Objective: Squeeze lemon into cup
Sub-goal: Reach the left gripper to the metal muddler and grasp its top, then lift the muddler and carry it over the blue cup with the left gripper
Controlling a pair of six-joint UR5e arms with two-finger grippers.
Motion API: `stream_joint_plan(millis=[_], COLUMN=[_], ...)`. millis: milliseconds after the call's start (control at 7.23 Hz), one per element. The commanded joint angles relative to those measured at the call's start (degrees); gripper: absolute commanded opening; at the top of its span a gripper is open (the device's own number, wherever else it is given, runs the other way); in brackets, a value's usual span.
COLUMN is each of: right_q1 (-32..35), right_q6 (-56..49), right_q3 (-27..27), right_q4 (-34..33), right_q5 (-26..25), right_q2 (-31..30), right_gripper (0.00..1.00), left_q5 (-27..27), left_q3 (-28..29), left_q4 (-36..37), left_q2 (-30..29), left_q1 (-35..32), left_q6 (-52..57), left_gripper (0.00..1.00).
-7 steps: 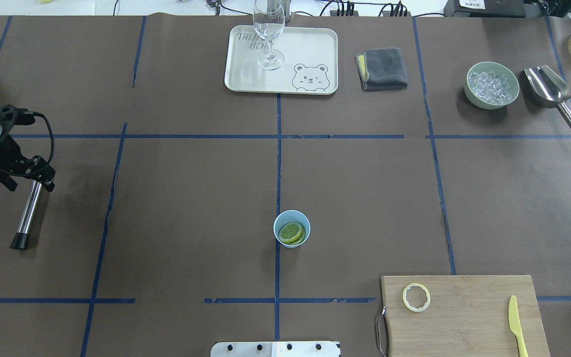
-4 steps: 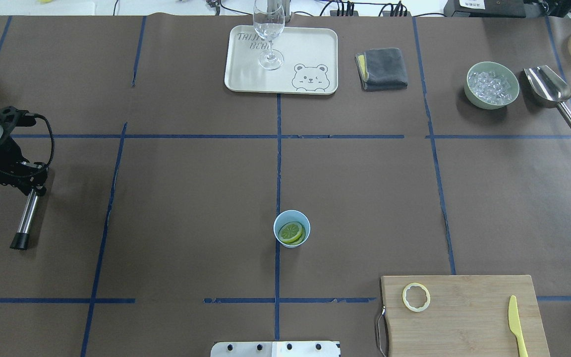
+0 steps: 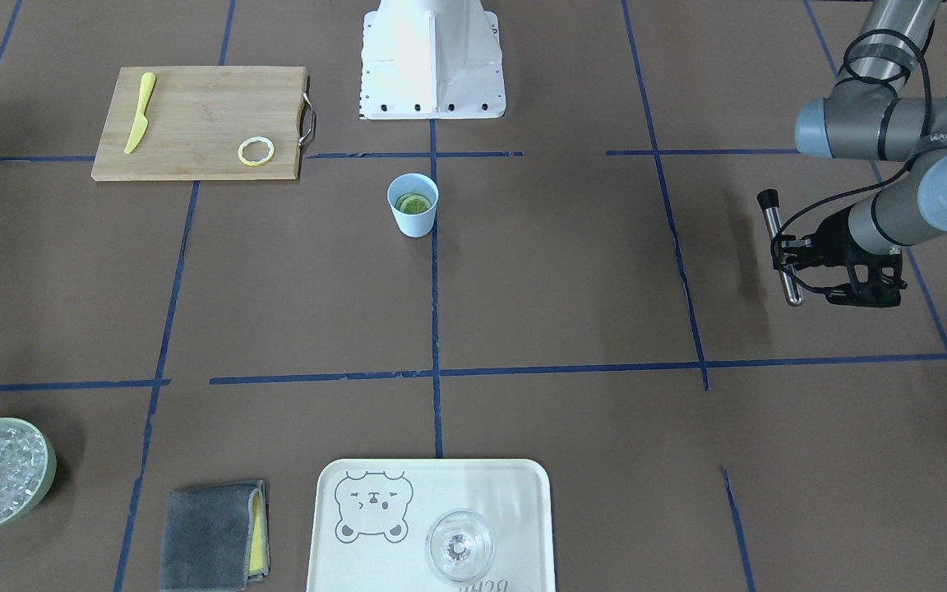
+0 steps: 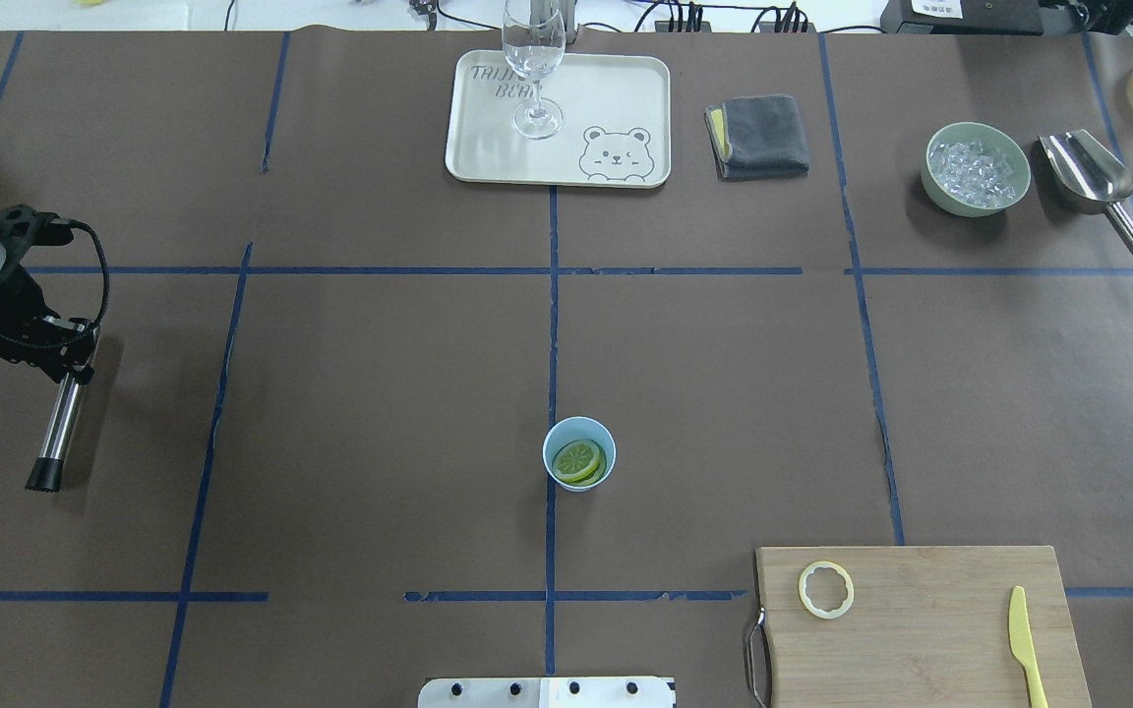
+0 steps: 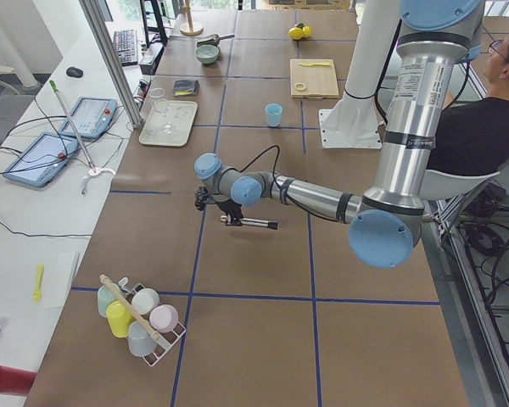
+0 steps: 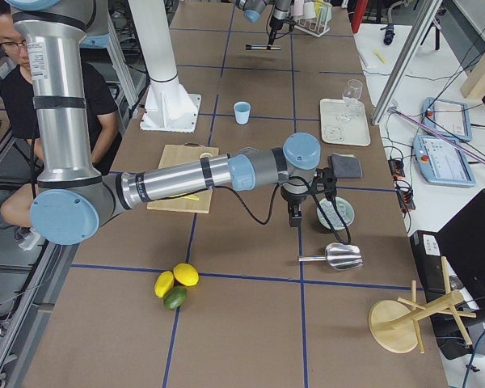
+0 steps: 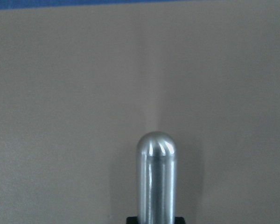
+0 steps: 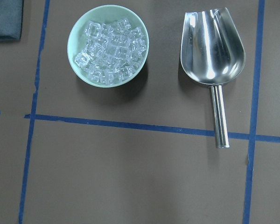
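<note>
1. Brown paper crossed with blue tape covers the table (image 3: 572,271). Front-facing, the cup (image 3: 413,224) stands upper centre with the lemon (image 3: 413,203) lying inside. At the right edge, the left gripper (image 3: 787,265) clamps a metal rod (image 3: 773,226).
2. Overhead, the cup sits low centre with the slice flat in it. The gripper is far left, and the rod's black end points down-frame.
3. From the left end, the rod looks roughly level.
4. From the right end, the right gripper (image 6: 295,218) hangs beside the bowl of ice (image 6: 337,212). I can't tell how its jaws stand.
5. Left wrist: the rod's rounded tip fills the lower centre.
6. Right wrist: the bowl is upper left and the scoop (image 8: 213,46) upper right, apart.
</note>
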Motion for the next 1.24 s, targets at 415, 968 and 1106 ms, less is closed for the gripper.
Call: stream_joint_plan(millis=[415,968,1106], right_q1=[2.3,5.4,5.4], right_q6=[0.0,0.0,0.0], right_q3=[-0.4,0.2,0.1], right_q4=[-0.5,-0.5,-0.6], right_q5=[0.0,-0.1,-0.1], right_q2=[-2.4,-4.5,-4.5], right_gripper=[1.0,1.0,1.0], left_q5=[19.8,44.5,49.6], left_q3=[-19.7,-20.6,-23.0], left_q4=[-0.2,-9.9,-11.6], left_q2=[-12.0,-24.0,-24.0], left_q1=[3.3,19.7,22.3], left_q6=[-11.3,-30.2,-30.9], left_gripper=[0.0,0.0,0.0])
